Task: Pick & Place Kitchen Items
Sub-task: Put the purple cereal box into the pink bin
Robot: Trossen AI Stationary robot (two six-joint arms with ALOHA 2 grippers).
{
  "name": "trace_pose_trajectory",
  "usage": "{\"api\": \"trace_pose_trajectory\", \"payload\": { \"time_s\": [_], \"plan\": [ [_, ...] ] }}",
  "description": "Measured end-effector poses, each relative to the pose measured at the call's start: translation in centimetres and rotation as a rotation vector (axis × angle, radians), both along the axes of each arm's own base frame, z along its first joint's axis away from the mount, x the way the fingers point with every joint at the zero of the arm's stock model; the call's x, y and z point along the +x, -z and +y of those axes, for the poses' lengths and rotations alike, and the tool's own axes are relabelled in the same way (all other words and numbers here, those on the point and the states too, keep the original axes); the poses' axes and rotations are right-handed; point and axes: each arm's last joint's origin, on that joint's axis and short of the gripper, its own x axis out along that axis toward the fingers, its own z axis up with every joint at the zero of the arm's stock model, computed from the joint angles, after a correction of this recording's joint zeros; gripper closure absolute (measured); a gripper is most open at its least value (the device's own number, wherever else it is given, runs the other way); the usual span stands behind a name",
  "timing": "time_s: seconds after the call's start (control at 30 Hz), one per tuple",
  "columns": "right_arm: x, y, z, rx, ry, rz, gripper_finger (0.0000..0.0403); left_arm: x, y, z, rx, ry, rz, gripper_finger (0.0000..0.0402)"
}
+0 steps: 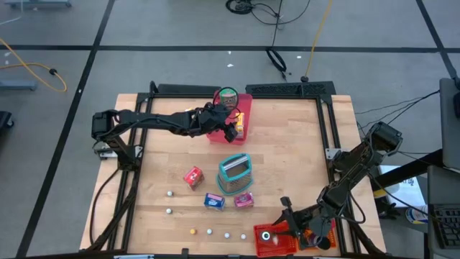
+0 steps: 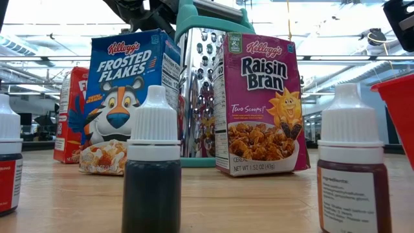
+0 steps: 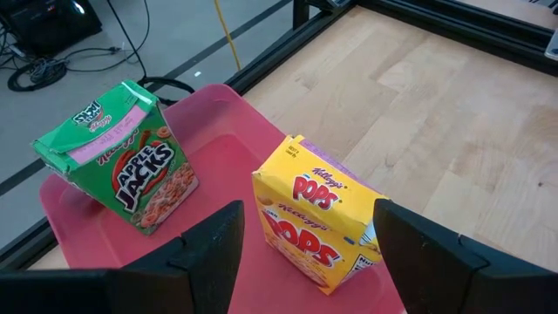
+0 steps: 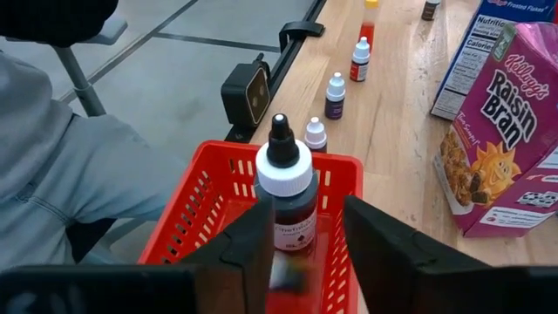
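Note:
My left gripper (image 3: 307, 209) is open above the pink tray (image 3: 218, 148) at the far middle of the table. Its fingers stand on either side of a yellow Pops box (image 3: 314, 222) that rests on the tray. A green Apple Jacks box (image 3: 122, 161) leans tilted on the tray beside it. My right gripper (image 4: 307, 208) is open over the red basket (image 4: 218, 201) at the near right. A dark red dropper bottle (image 4: 285, 196) with a white collar and black tip stands upright in the basket, beyond its fingertips. My right gripper comes slanting down over the red basket, with the bottle's body (image 4: 292, 228) beyond its two fingers. I cannot tell whether either finger touches the bottle. A separate small thing near the bottle is blurred.
At mid-table stand a teal-handled grater (image 1: 235, 175), a red box (image 1: 192, 177), a blue Frosted Flakes box (image 2: 129, 90) and a pink Raisin Bran box (image 2: 259, 103). Several small dropper bottles (image 1: 209, 232) stand in a row along the near edge. A black frame (image 1: 325, 122) rims the table.

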Motion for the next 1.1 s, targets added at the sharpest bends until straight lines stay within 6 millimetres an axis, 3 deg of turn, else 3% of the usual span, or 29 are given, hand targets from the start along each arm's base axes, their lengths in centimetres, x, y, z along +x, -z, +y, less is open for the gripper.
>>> {"api": "trace_pose_trajectory", "payload": {
  "time_s": [0.17,0.37,0.73,1.1],
  "plan": [
    [0.0,0.0,0.0,-0.018,-0.01,-0.009,0.0238,0.0,0.0,0.0,0.0,0.001,0.0,0.0144],
    [0.0,-0.1,0.0,-0.049,-0.028,-0.026,0.0233,0.1,0.0,-0.3,0.014,0.024,0.011,0.0144],
    [-0.2,-1.4,-0.6,-0.12,-0.009,-0.105,0.0237,0.8,0.0,-3.9,0.05,0.205,0.043,0.0144],
    [0.7,-1.1,-1.8,-0.211,0.071,-0.102,0.0236,-1.1,-4.6,-6.4,0.193,0.164,-0.071,0.0144]
  ]
}}
